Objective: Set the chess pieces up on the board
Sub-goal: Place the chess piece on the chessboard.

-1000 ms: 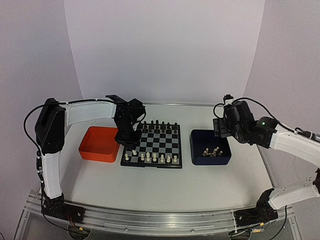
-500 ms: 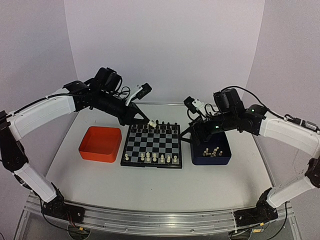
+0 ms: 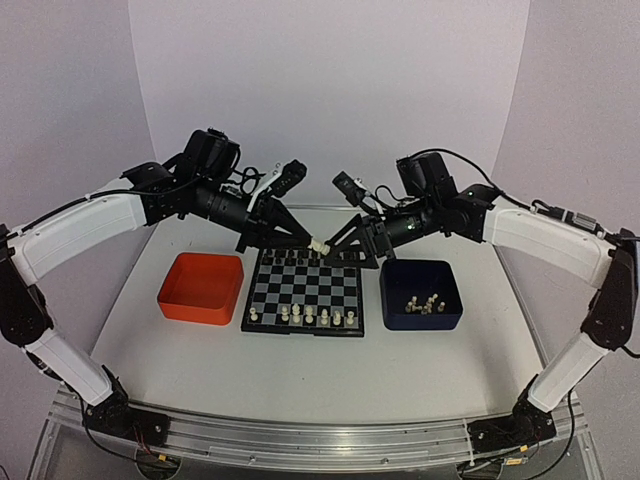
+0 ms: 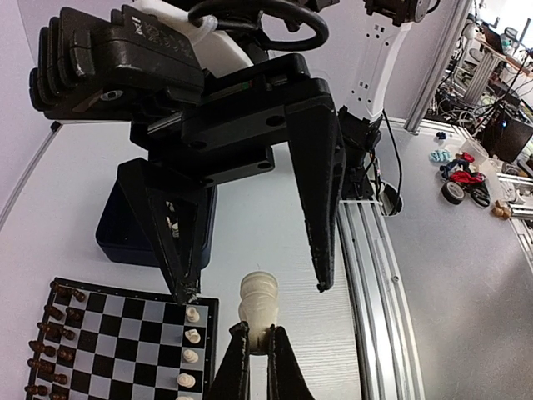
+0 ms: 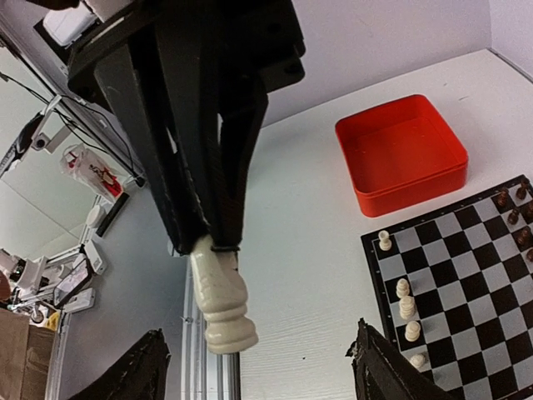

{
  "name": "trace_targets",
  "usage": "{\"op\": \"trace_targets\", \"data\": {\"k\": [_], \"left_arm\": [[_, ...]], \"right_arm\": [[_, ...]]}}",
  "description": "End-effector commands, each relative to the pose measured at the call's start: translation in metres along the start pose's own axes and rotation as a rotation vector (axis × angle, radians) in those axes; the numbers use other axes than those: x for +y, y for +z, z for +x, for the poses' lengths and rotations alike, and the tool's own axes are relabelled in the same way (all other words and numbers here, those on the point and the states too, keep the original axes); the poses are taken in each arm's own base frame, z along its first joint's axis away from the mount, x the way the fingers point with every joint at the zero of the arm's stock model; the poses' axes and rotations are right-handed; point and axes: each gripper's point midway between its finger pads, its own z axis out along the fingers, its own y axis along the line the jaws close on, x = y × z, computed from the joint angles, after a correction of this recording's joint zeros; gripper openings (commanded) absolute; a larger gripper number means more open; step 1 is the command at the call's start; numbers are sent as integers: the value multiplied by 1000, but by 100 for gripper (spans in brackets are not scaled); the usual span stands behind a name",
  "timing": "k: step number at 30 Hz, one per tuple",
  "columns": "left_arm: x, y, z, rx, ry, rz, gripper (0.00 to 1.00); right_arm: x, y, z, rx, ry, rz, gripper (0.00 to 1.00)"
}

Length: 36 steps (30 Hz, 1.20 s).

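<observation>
Over the board's (image 3: 300, 329) far edge, my left gripper (image 4: 254, 350) pinches one chess piece (image 4: 257, 302). Its base points at my right gripper (image 3: 338, 254), jaws spread either side. I judge a handover.

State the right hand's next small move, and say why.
Probably ease the right hand forward slightly and close it on the free, wider end of the cream chess piece. The left hand pinches that piece by its narrow end, in the air near the far edge of the board. The right hand's open fingers stand either side of it, not touching.
</observation>
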Motion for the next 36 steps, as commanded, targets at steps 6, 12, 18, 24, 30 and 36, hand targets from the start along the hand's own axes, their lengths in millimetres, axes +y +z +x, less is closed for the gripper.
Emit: {"op": "trace_targets", "data": {"k": [6,12,18,24,30,36], "left_arm": [[-3,5,-14,-44,95,32,0],[6,6,-14,-47,86,-19,0],[38,-3,-18,-86,-90,-226,91],[74,-24,-17,-184,-522,-459,100],[82,-30,-6,-208,-804,-502,98],[74,-6,-3,-131,-960,-350,84]], "right_arm": [[27,8,-25,-32,7,-164,51],[27,11,-23,-25,40,-166,1],[2,7,-12,-26,-69,41,0],[-37,6,-5,-21,-379,416,0],[-51,4,-24,-132,-587,604,0],[-65,7,-43,-175,-717,790,0]]}}
